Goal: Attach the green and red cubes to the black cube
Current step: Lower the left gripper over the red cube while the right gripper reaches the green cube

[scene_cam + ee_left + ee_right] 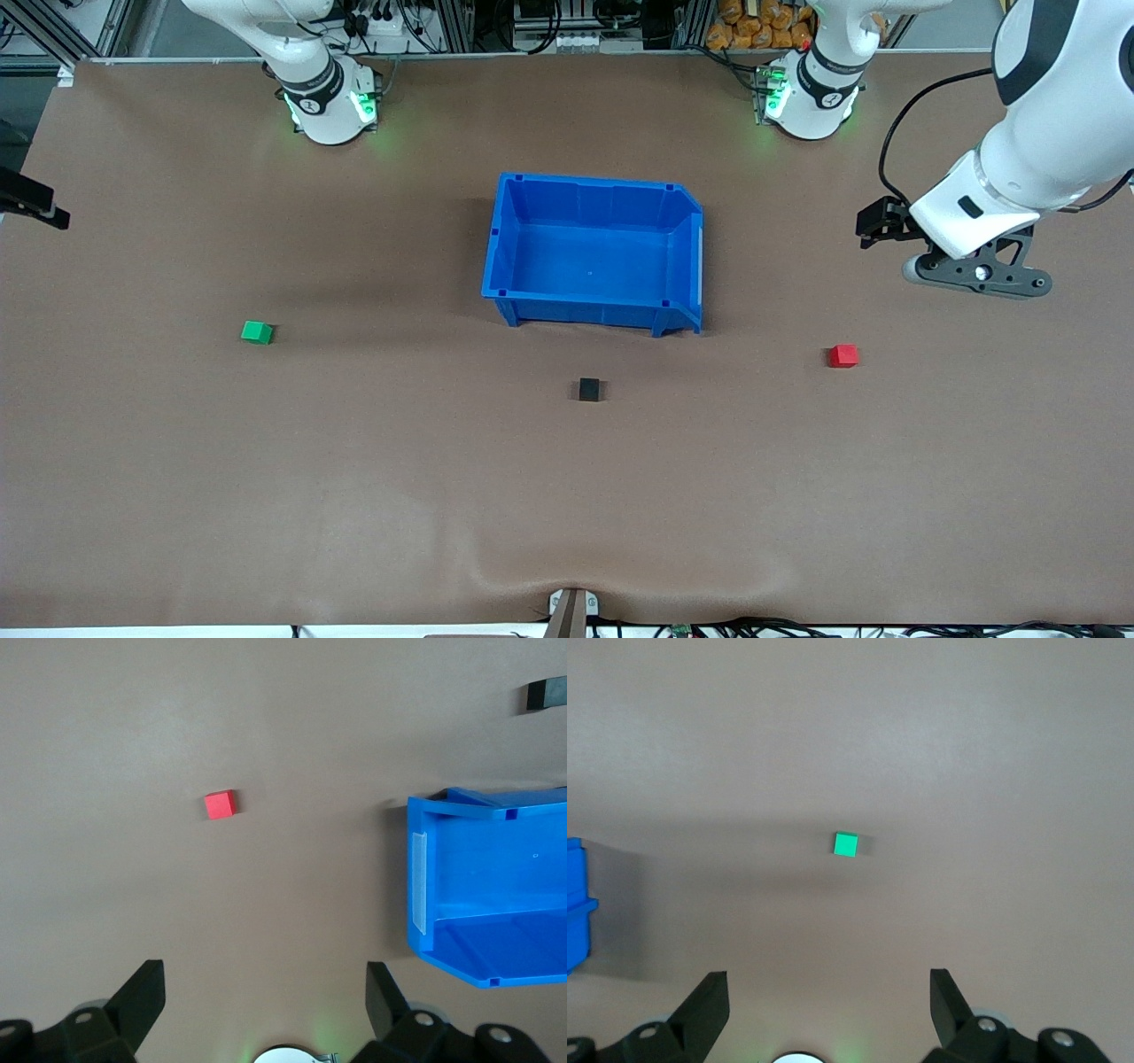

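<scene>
The black cube (589, 389) lies on the brown table, nearer to the front camera than the blue bin (594, 252). Toward the right arm's end of the table rests the green cube (257, 332), and the red cube (843, 356) sits toward the left arm's end. My left gripper (264, 983) hangs open and empty high over bare table, with the red cube (221, 804) and the black cube (547, 694) apart from it. Open and empty too, my right gripper (828, 988) is high over the table, the green cube (845, 844) well clear of its fingers.
The blue bin (487, 895) stands empty in the middle of the table, between the two arm bases and the black cube. Its corner (574, 904) shows in the right wrist view. The left arm's hand (974, 266) hovers toward its own end of the table.
</scene>
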Robot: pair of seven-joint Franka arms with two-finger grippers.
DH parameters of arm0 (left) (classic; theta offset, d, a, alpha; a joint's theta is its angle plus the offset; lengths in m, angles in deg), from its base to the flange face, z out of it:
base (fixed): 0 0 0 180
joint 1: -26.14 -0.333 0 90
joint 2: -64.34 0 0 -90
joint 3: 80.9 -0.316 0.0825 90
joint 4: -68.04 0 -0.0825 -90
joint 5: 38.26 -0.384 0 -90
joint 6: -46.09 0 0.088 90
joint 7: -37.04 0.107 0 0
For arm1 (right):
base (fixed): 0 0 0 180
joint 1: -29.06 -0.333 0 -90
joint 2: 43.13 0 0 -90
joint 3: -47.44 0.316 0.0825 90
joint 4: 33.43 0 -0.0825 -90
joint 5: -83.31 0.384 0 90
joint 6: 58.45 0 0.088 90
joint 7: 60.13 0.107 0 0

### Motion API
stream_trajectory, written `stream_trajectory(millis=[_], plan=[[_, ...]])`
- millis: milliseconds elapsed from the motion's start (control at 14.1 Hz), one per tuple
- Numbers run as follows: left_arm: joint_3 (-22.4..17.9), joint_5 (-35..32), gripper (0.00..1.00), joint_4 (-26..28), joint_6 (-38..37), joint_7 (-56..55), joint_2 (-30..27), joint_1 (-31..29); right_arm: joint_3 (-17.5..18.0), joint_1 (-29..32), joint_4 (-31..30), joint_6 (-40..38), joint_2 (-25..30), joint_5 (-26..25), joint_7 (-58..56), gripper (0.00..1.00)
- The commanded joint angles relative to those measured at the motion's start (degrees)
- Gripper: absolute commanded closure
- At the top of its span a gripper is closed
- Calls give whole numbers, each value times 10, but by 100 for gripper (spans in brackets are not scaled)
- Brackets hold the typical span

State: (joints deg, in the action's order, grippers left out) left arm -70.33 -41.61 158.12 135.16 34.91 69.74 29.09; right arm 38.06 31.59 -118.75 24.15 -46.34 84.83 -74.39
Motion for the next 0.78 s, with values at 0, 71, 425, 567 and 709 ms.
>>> stream_trajectory(millis=[0, 71, 425, 567, 709], plan=[[2, 6, 0, -4, 1, -4, 20, -8, -3, 7, 13, 1, -29, 1, -6, 0], [1, 6, 0, -3, 2, -4, 27, -8, -3, 7, 12, 11, -44, 0, -3, 0], [0, 5, 0, 41, 64, -4, 30, -11, -4, 21, 10, 21, -76, 4, -2, 0], [-1, 3, 0, 65, 100, -4, 29, -16, -5, 23, 7, 38, -98, -1, -2, 0], [-1, 1, 0, 99, 151, -3, 30, -31, -6, 25, 4, 52, -106, -2, -2, 0]])
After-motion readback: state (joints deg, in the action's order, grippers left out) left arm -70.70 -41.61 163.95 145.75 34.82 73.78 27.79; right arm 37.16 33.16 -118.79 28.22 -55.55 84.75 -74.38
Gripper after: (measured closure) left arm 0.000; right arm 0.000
